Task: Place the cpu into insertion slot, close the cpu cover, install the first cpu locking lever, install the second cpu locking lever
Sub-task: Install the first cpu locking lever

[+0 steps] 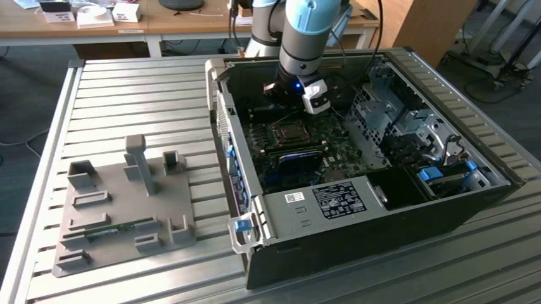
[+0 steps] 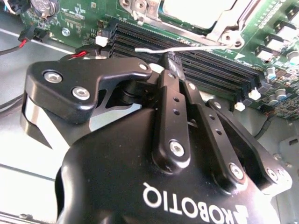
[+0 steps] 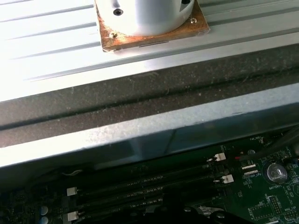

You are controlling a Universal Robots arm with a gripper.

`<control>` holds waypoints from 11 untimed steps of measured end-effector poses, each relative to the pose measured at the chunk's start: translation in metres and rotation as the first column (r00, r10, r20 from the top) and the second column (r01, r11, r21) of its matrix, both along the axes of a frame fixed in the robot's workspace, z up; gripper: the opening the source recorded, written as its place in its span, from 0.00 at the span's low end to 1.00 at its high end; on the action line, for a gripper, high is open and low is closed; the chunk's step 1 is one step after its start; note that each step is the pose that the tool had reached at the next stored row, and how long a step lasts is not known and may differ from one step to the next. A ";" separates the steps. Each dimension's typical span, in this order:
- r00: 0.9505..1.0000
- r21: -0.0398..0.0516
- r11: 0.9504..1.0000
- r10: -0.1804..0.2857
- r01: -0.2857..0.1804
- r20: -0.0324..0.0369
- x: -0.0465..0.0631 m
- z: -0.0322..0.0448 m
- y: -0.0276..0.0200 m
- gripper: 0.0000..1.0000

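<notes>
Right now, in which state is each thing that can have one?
computer case: open, lying on its side
cpu cover: down over the cpu
locking lever: apparently not latched
memory slots: empty
pincer: shut, tips at the lever

Glossy black gripper point(image 2: 167, 59), ribbed matt metal table point(image 1: 135, 95).
Computer case point(image 1: 355, 234) of dull black sheet metal; wire lever point(image 2: 196, 47) bright, smooth steel.

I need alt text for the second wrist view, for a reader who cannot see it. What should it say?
A black gripper, seen from behind, has its tip at a thin silver locking lever that runs along the black memory slots of a green motherboard. Beyond the lever lies the silver cpu cover.
</notes>
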State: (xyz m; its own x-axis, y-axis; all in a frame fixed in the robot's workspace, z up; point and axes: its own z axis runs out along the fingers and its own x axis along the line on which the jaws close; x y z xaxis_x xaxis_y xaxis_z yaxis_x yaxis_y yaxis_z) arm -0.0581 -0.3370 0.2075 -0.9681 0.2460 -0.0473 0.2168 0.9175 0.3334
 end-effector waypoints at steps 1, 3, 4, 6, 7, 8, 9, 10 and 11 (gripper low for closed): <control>1.000 0.001 1.000 0.000 0.000 0.000 0.000 0.0001 0.0000 0.11; 1.000 0.001 1.000 0.000 0.000 0.000 0.000 0.0016 -0.0001 0.11; 1.000 0.001 1.000 0.000 0.000 0.000 0.000 0.0030 0.0000 0.11; 1.000 0.002 1.000 0.000 0.000 0.000 0.000 0.0060 0.0000 0.11; 1.000 0.002 1.000 0.000 0.000 0.000 0.000 0.0080 0.0000 0.11; 1.000 0.003 1.000 0.000 0.000 0.000 0.000 0.0100 -0.0001 0.11; 1.000 0.004 1.000 0.000 0.000 0.000 0.000 0.0115 0.0000 0.11; 1.000 0.005 1.000 0.000 0.000 0.000 0.000 0.0132 -0.0001 0.11; 1.000 0.005 1.000 0.000 0.000 0.000 0.000 0.0143 0.0000 0.11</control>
State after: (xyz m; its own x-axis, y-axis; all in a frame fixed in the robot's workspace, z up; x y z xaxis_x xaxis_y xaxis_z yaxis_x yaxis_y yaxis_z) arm -0.0581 -0.3371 0.2218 -0.9681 0.2461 -0.0460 0.2167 0.9158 0.3382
